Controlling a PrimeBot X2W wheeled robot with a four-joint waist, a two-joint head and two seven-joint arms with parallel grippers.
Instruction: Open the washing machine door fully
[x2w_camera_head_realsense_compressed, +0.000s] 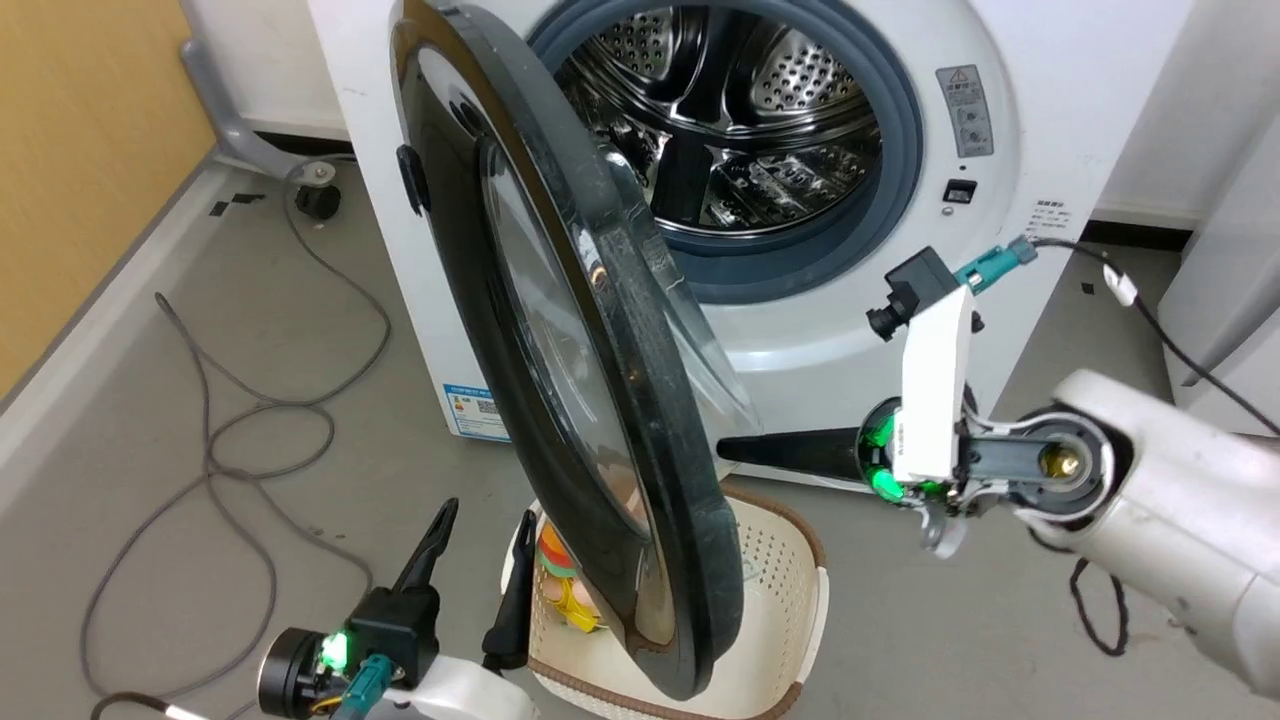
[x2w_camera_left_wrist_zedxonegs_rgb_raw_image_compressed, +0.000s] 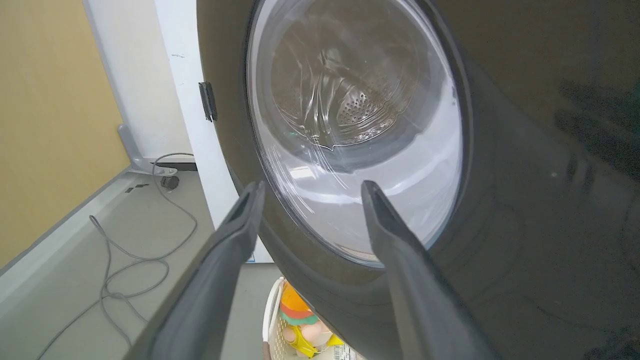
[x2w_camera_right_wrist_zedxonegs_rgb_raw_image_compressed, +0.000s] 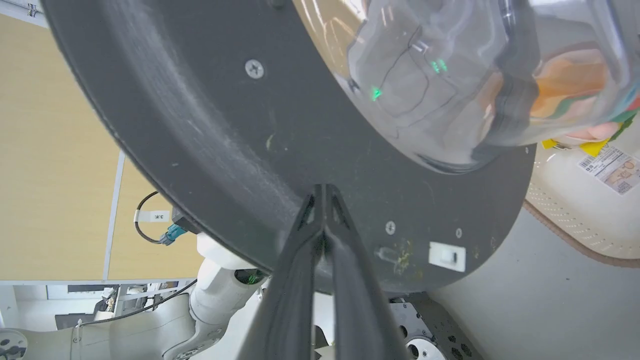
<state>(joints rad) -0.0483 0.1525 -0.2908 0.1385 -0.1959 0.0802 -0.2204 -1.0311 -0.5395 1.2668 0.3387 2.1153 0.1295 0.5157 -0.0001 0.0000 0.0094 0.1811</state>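
Door (x2w_camera_head_realsense_compressed: 560, 330) against right gripper (x2w_camera_head_realsense_compressed: 728, 448) tips

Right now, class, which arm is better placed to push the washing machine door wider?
Right. The right gripper, shut, seems to touch the matte inner rim of the washing machine door, ready to push; the left gripper hangs open at its outer face.
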